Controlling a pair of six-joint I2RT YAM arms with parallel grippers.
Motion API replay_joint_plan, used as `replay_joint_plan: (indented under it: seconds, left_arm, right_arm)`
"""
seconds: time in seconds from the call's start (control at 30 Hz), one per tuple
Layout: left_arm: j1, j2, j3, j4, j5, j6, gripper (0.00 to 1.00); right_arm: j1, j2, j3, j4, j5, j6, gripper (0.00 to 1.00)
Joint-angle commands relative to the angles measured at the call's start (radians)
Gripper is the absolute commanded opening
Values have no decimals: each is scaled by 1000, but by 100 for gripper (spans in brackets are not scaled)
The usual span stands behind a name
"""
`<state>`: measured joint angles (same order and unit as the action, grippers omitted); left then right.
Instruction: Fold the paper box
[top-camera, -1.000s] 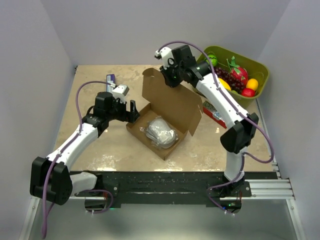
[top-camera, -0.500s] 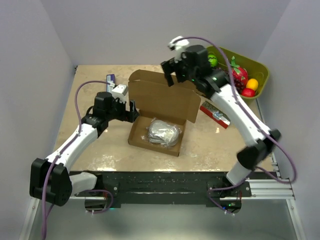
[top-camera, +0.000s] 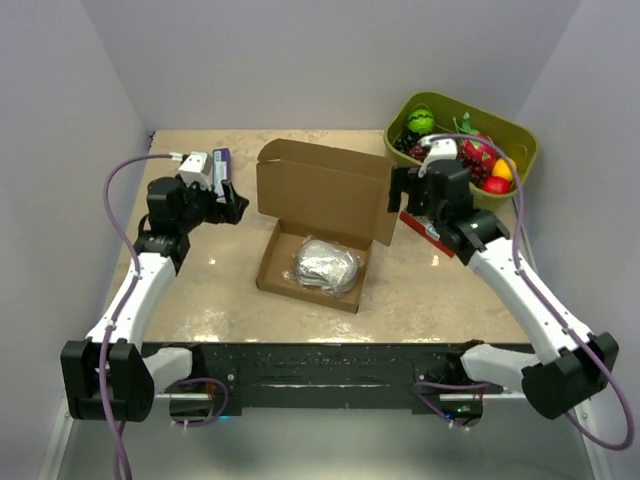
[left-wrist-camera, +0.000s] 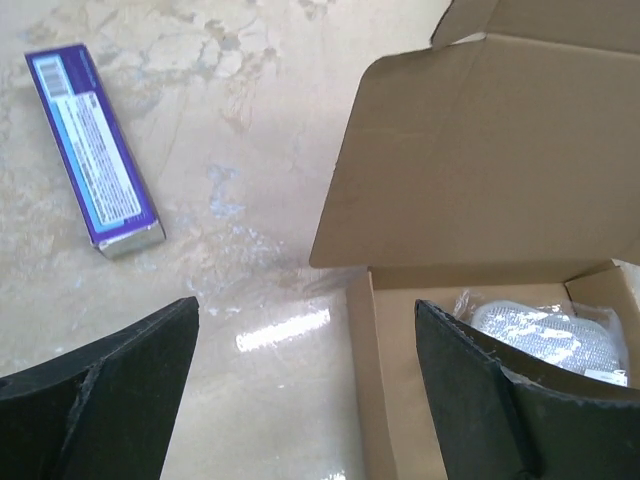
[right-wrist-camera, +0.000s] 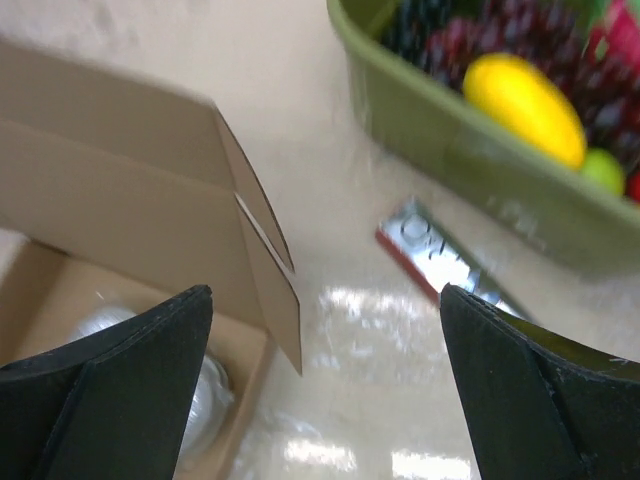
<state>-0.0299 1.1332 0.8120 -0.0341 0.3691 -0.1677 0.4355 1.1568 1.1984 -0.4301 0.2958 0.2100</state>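
With left gripper (top-camera: 228, 200) and right gripper (top-camera: 400, 195) both spread wide, holding nothing, work on the paper box (top-camera: 320, 195) lying between them, lid upright beside the right one. Press lid down evenly; tuck side flaps inside, clear of the silver pouch (top-camera: 325, 265).

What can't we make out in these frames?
- Packet in the box: top view, too small to identify; left wrist, cut by a finger and the frame edge.
- Red pack: top view, right arm covers part; right wrist, label blurred.
- Purple carton: top view, lower end partly behind left claw; left wrist, print too small.
- Fruit bin: right wrist, blurred, cut by the edge.
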Motion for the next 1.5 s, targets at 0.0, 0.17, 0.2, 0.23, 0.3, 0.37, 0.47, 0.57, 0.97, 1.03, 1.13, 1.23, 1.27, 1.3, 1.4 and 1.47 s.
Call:
replay_joint_plan:
  seconds: [0.0,0.17,0.2,0.23,0.3,0.37,0.47,0.57,0.97,1.03,1.13,1.23,1.27,1.3,1.4,1.47]
  left_arm:
    - [1,45,56,138,92,74,93]
    - [1,161,116,181,146,148,94]
    - [2,195,131,191,154,151,94]
    - [2,212,139,200,168,161,95]
    - [2,253,150,246,203,163,95]
    - [2,275,171,269,218,201,95]
    - [2,310,194,283,249,226,95]
    - [2,355,223,286,307,231,95]
    - [4,493,273,338,413,175,89]
    - [1,500,268,352,424,134,87]
    - [-7,507,263,375,435,123,78]
    - [-21,511,260,378,433,123,66]
    - [-25,511,260,376,432,125,59]
    - [-37,511,260,375,429,128,56]
    - [-65,502,254,361,400,146,40]
    - [-83,491,251,343,364,163,31]
  right_arm:
    - [0,4,-89,77,-44,55,99]
    - [-1,18,-140,116,-66,42,99]
    - [-3,20,-146,126,-67,42,99]
    - [-3,23,-152,131,-66,45,99]
    - [-4,27,-164,137,-58,46,99]
    - [-7,37,-165,139,-50,51,99]
    - [-20,56,-154,122,-55,65,99]
    - [-26,67,-158,143,-92,62,97]
    - [-27,115,-141,169,-165,68,83]
    - [-27,116,-143,174,-172,69,79]
    - [-26,121,-146,186,-191,69,70]
    - [-26,119,-148,202,-208,68,59]
    - [-27,122,-146,200,-208,66,57]
    - [-26,124,-145,200,-208,66,55]
    - [-26,126,-141,208,-215,65,47]
    - [-26,127,-138,214,-231,69,43]
